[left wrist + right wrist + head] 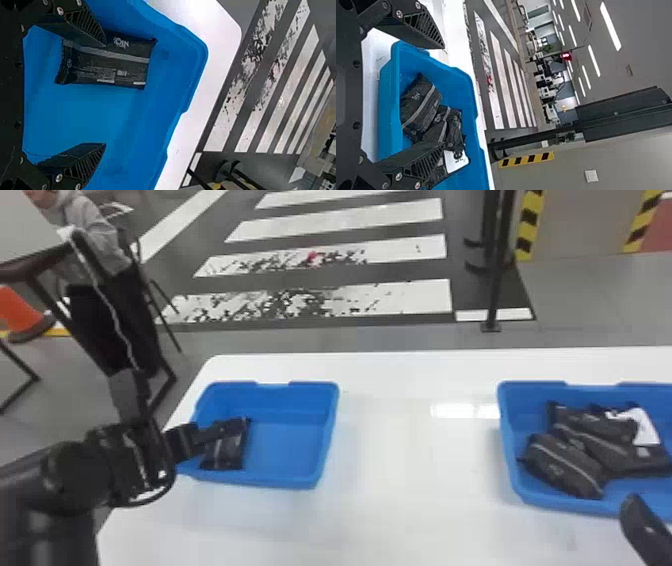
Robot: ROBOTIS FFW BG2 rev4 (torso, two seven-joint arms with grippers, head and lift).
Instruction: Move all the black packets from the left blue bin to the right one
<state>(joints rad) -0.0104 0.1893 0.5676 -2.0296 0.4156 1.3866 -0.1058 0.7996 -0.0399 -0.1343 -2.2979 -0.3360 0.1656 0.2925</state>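
Left blue bin [295,477]: one black packet [223,452] in it, toward the bin's left side. From the left wrist view I make out a pale band along the packet and small print on its face.

My left pincer [212,435] is over that bin, reaching in from its left side. In the left wrist view its fingers [85,166] stand wide apart, nothing clamped. One finger overlaps the packet's edge from that camera; whether it touches, I cannot tell.

Right blue bin [507,440]: several black packets [567,465] heaped together, some lying across others, with pale stripes. Exact count I cannot tell, they overlap too much. A white piece [646,427] with dark marks sits among them, toward the heap's right side.

My right pincer [645,530] is at the near side of the right bin, one finger showing in the head view. Right wrist view has its fingers [421,25] well apart, nothing gripped; the heap lies beyond them and one finger covers part of it.

Both bins stand on the white table [400,490], a wide stretch of tabletop between them. Past the table's far edge: grey floor with white stripes [340,215], a dark post [495,270], and yellow-and-black striped edging [529,225].
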